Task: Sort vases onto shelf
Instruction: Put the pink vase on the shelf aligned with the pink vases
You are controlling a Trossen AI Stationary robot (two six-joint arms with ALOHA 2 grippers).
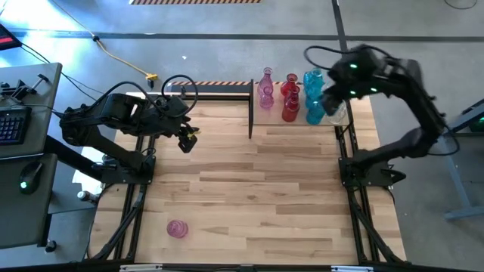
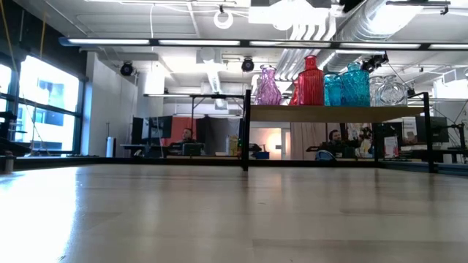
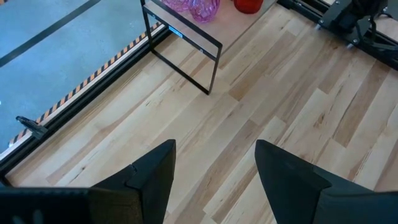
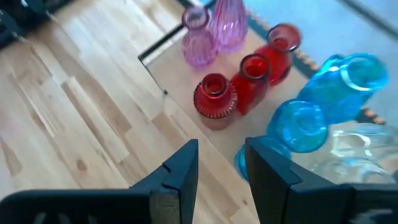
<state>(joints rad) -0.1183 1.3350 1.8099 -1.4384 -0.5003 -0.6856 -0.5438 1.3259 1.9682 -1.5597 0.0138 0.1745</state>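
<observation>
The shelf [image 1: 274,119] stands at the table's far right, a pale board in black bars. On it stand pink vases [image 4: 199,40], red vases [image 4: 214,96], turquoise-blue vases [image 4: 339,81] and clear vases [image 4: 354,155], grouped by colour from left to right. One more pink vase [image 1: 177,228] rests alone on the tabletop near the front left. My right gripper [image 4: 221,171] hovers open above the shelf's right part, over the blue and clear vases [image 1: 336,113], with nothing between its fingers. My left gripper [image 1: 187,142] hangs open above the table's far left, empty [image 3: 214,168].
The shelf's black end frame [image 1: 251,109] rises at its left end. A desk with a keyboard [image 1: 11,125] stands beyond the table's left edge. Bare planks [image 1: 257,196] stretch across the table's middle and near side. The low view shows people seated in the room behind.
</observation>
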